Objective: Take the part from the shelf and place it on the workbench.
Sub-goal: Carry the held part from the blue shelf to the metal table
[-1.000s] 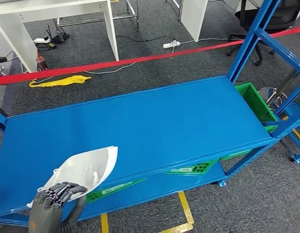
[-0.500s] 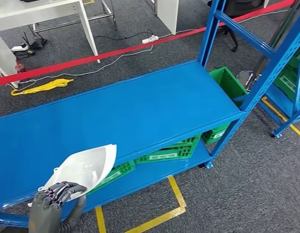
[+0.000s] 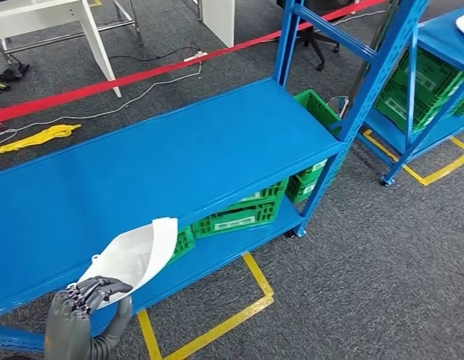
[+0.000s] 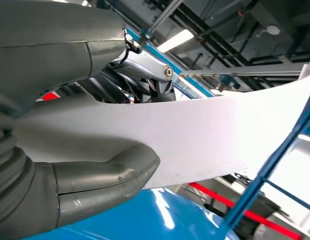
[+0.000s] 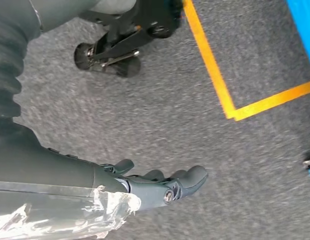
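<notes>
Part [image 3: 136, 255] in my left hand [image 3: 76, 315]: a thin white moulded shell, smooth and matt, curved like a shallow scoop, with a rounded far edge and a narrower near end. In the head view it is carried over the front edge of the blue shelf [image 3: 161, 165], tilted, its wide end toward the rack. In the left wrist view the part [image 4: 206, 135] shows as a broad pale band with no marks that I can make out; the thick grey thumb [image 4: 107, 175] presses against one face and the darker fingers [image 4: 145, 70] close over the other, so my left hand is clamped on its narrow end.

My right hand [image 5: 153, 187] hangs over grey carpet [image 5: 145, 110], fingers extended and slightly apart, holding nothing. Clear plastic film [image 5: 89, 215] is wrapped at its wrist.

The shelf's top deck is a bare blue sheet-metal surface. Under it, on the lower deck, stand green plastic crates [image 3: 240, 214]. Yellow floor tape [image 3: 218, 322] marks the carpet in front of the rack. Behind the rack a red barrier tape [image 3: 133, 75] runs across, with a folded yellow umbrella [image 3: 37, 137] and a white power strip [image 3: 194, 56] on the floor, and a white table [image 3: 59, 15] beyond. A second blue rack [image 3: 438, 45] with more green crates stands to the right.
</notes>
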